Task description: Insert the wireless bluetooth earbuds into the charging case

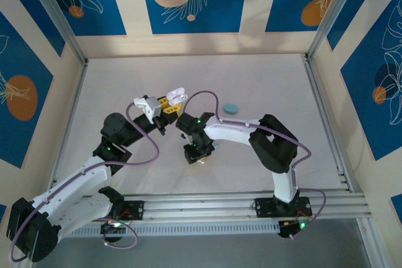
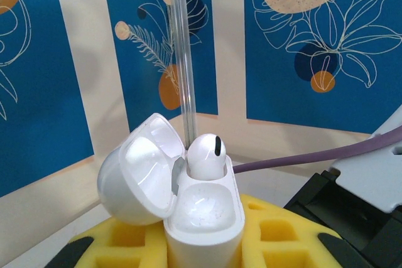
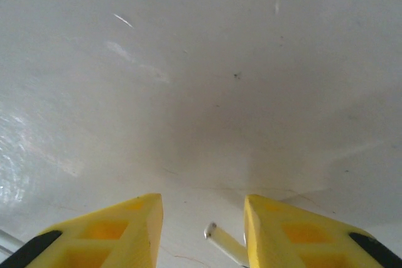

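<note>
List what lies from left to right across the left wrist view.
open lid → earbud, seated in the white case → purple cable

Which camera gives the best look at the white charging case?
Left wrist: the charging case is close up, lid open, one white earbud seated. From the top external view it is a tiny white shape in the left gripper.

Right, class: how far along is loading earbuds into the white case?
Half done: one white earbud sits in the open white case held by the left gripper. In hand: the right gripper, jaws apart, straddles a small white stem, likely an earbud's, on the table. Left: the near socket is empty.
</note>
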